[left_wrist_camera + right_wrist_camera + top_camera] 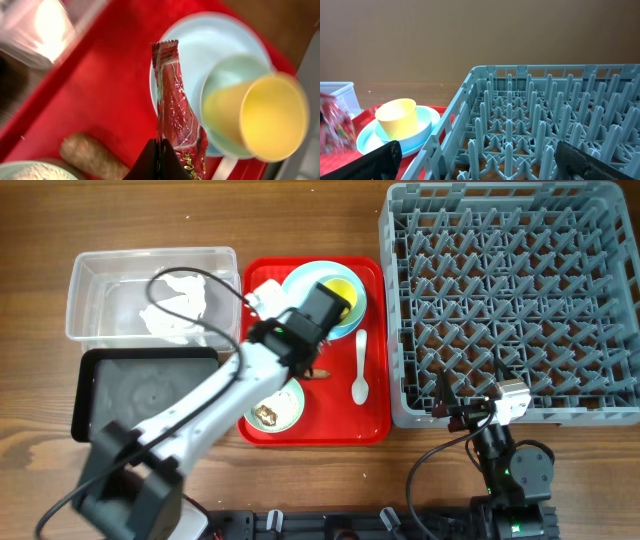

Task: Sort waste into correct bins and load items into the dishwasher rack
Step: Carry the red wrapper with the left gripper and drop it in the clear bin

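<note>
Napkins [175, 310], white and crumpled, lie in the clear tub [90, 280] at the upper left of the overhead frame. The black tray [140, 395] sits just below it, touching or nearly so.

Move right and you reach the red tray [375, 380], where your left claw [159, 155] is. In the left wrist view the red wrapper [175, 110] stands with its long axis running up and down the frame. Its crimped end points to the top centre and its lower end runs off the bottom edge beside the claw tips. The left claw is pinched together on the wrapper's lower left edge, with no gap showing between the fingers.

Left of the claw in that view, the brown sausage scrap [92, 155] lies on the red tray, and a pale bowl [30, 172] holding white grains peeks in at the lower left corner. Right of the wrapper you see the pale blue plate [200, 45] carrying the mint-green bowl [230, 75], with the yellow cup [265, 120] in it, mouth towards the right of the frame. Overhead, the white spoon [360, 370] lies on the tray's right side, handle up the frame and bowl end down.

Further right, the grey rack [510, 300] fills the upper right of the overhead view. Your right claw [480, 165] sits at the rack's lower edge, fingers spread wide apart, holding nothing and facing across the pegs.
</note>
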### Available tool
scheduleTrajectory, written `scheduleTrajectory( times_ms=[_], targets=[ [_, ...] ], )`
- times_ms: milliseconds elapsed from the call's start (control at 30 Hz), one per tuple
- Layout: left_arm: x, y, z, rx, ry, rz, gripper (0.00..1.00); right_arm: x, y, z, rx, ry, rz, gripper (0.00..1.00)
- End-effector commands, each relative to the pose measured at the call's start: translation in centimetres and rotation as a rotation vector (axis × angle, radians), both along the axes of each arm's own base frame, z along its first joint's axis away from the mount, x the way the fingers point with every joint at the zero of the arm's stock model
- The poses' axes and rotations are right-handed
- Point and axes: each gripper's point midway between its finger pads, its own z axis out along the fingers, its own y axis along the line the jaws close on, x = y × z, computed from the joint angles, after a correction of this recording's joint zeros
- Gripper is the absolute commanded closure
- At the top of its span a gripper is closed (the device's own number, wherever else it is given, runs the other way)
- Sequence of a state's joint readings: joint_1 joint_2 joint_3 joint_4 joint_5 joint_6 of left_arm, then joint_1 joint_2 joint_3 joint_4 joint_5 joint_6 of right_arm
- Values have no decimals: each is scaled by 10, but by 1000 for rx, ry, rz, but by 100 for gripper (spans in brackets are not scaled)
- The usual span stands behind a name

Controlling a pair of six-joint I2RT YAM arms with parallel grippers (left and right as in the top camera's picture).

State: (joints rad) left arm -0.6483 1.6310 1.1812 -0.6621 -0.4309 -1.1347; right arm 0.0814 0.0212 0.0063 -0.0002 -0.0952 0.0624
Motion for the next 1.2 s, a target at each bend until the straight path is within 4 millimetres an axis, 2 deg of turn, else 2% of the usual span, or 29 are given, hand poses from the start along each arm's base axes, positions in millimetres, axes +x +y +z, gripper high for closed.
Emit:
scheduleTrajectory(
  times_ms=[0, 233, 433, 533, 667, 700, 767, 800, 933, 1033, 1100, 1167],
  targets=[
    [17, 50, 33, 5, -93, 136, 96, 0, -3, 2, -7, -12, -14, 0],
    [40, 146, 27, 11, -85, 389, 96, 0, -3, 2, -7, -12, -14, 0],
    [56, 191, 9, -29, -75, 506, 96, 0, -3, 2, -6, -11, -14, 0],
    [64, 202, -1, -36, -73, 535, 96, 0, -3, 2, -7, -12, -14, 0],
    [66, 207, -17, -35, -41, 547, 92, 0, -3, 2, -7, -12, -14, 0],
    [66, 207, -18, -34, -38, 547, 86, 0, -3, 2, -7, -12, -14, 0],
    [65, 207, -19, -34, -36, 546, 50, 0, -3, 2, -7, -12, -14, 0],
    [66, 207, -17, -35, -40, 546, 42, 0, -3, 2, -6, -11, -14, 0],
    [67, 204, -7, -17, -49, 474, 28, 0, -3, 2, -7, -12, -14, 0],
    [58, 179, 1, -59, 16, 262, 13, 0, -3, 2, -7, -12, -14, 0],
    [40, 158, 3, -138, 87, 164, 11, 0, -3, 2, -7, -12, -14, 0],
    [14, 145, 6, -201, 171, 112, 13, 0, -3, 2, -6, -12, -14, 0]
  ],
)
